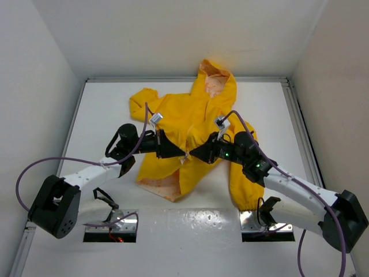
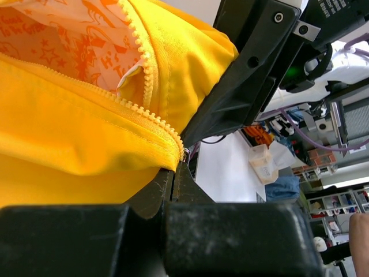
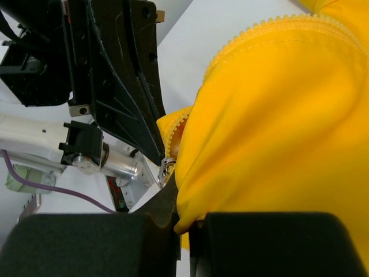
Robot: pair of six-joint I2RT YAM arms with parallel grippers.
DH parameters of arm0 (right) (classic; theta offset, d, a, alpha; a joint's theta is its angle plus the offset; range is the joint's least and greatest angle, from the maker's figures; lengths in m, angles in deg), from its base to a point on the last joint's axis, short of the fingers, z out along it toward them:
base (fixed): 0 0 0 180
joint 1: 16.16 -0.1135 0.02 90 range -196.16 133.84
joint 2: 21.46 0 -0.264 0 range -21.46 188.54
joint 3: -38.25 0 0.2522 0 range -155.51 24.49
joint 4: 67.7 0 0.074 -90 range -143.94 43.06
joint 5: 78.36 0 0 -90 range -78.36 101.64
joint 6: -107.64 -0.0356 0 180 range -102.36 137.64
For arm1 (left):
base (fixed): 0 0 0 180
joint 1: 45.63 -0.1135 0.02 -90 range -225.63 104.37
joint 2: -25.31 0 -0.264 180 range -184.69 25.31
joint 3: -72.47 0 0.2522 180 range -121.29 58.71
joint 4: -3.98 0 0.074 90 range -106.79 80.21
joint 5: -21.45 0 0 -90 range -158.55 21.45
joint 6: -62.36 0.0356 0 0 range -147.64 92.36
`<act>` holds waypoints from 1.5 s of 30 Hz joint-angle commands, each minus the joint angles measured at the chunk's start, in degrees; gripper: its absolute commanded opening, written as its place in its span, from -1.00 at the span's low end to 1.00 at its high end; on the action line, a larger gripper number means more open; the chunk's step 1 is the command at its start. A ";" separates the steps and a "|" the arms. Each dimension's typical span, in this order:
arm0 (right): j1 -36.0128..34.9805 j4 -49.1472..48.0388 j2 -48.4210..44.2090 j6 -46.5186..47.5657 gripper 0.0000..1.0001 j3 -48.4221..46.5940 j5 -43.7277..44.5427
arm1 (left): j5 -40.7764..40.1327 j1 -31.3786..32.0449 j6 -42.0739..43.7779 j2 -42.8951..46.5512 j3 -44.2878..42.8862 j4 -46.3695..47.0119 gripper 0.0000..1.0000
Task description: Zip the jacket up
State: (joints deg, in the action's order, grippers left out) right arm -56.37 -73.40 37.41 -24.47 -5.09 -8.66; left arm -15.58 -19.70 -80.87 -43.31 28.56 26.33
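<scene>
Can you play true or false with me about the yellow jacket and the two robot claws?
1. The jacket lies on the table. True.
2. The zipper is done up all the way. False: its teeth are apart and the orange-printed lining shows.
3. The left gripper and right gripper meet at the jacket's front. True.
4. The left gripper is wide open. False: it is shut, pinching the jacket's edge.

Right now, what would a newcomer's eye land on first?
The bright yellow jacket sprawled across the table, hood toward the far wall. The left gripper and right gripper meet tip to tip at its lower front, both shut on the fabric by the zipper, whose teeth above stand apart over orange-printed lining.
</scene>
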 commanded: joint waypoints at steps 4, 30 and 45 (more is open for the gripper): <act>-1.37 -4.18 -1.39 1.51 -0.68 0.23 -4.49 | -0.15 -0.44 0.68 -0.02 -2.54 3.43 -1.00; -0.31 -11.56 -0.69 -4.91 -0.90 2.25 -7.57 | -0.68 -0.97 -2.75 0.50 -1.49 6.95 -1.00; -0.66 -0.94 1.07 11.78 -0.99 -1.96 -17.58 | -0.15 -0.45 -5.57 -0.11 -4.30 8.88 -1.00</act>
State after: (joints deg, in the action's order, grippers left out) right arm -56.02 -76.83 37.76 -18.35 -3.94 -18.25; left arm -14.29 -20.22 -85.35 -43.33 28.52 29.68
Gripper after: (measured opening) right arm 0.012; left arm 0.010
